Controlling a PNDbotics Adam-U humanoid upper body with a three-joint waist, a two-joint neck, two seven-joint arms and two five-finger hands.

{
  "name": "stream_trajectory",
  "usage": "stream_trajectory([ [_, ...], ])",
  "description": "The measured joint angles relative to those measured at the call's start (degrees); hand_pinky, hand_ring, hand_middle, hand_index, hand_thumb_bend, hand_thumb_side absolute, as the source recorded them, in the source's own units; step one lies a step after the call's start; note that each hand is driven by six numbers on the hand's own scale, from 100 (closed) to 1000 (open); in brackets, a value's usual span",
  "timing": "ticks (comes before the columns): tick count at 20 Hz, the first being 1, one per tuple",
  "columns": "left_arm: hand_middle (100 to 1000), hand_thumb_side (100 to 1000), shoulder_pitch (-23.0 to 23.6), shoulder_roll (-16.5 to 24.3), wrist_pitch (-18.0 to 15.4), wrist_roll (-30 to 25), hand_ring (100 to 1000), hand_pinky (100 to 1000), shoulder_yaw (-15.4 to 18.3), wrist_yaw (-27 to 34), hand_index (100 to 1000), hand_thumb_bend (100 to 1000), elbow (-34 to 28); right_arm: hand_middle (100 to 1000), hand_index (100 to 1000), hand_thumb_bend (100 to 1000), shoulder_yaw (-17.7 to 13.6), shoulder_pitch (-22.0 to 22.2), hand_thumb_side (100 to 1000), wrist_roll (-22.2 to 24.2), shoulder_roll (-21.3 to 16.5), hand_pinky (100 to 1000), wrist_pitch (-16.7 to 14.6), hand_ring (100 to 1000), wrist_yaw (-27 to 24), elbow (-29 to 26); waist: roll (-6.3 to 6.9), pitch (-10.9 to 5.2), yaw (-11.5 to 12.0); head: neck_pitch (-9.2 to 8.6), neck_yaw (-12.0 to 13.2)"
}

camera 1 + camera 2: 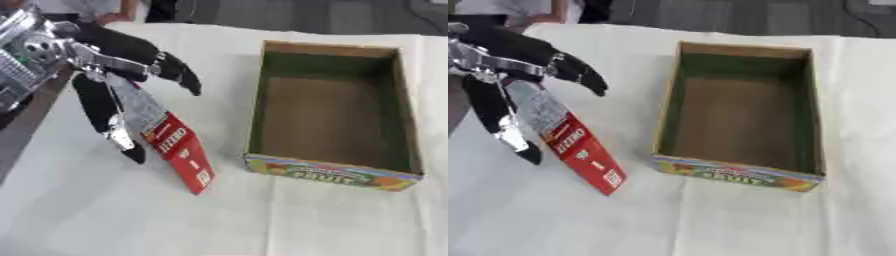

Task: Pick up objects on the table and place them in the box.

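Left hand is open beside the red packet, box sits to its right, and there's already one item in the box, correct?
Not quite: the box is empty, as the left eye view shows, with only its bare brown floor visible. The rest holds: the left hand is open beside the red packet, and the box lies to its right.

Open white tablecloth (pixel 105 220) runs all along the near side, and there's a clear lane between the tilted red packet (pixel 179 150) and the cardboard box (pixel 255 110). The box's upright walls fence its bare floor, and over it nothing blocks the way in.
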Motion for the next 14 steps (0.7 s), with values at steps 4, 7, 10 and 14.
stream_trajectory([
  [4,940,519,0.3,0.4,0.1,-0.1,920,873,0.0,-2.5,974,953,2.2,581,671,100,0.0,0.0,770,0.0,0.0,351,0.0,510,0.0,0.0,-0.04,0.00,0.0,0.21,-0.1],
  [7,939,531,0.3,0.4,0.1,-0.1,919,871,-0.2,-6.8,972,956,3.9,581,671,100,0.0,0.0,770,0.0,0.0,351,0.0,510,0.0,0.0,-0.09,0.00,-0.1,0.45,-0.1],
  [10,934,550,-0.2,-0.1,-0.2,0.2,913,864,-1.0,-10.3,968,941,5.1,581,670,100,0.0,0.0,770,0.0,0.0,351,0.0,510,0.0,0.0,-0.26,0.00,-0.5,0.60,-0.1],
  [14,924,588,-2.2,-2.2,-0.8,0.8,901,852,-1.8,-12.3,957,904,6.0,580,669,100,0.1,0.0,771,0.0,0.0,351,0.0,510,0.0,0.0,-0.27,0.00,-0.8,0.66,-0.1],
])
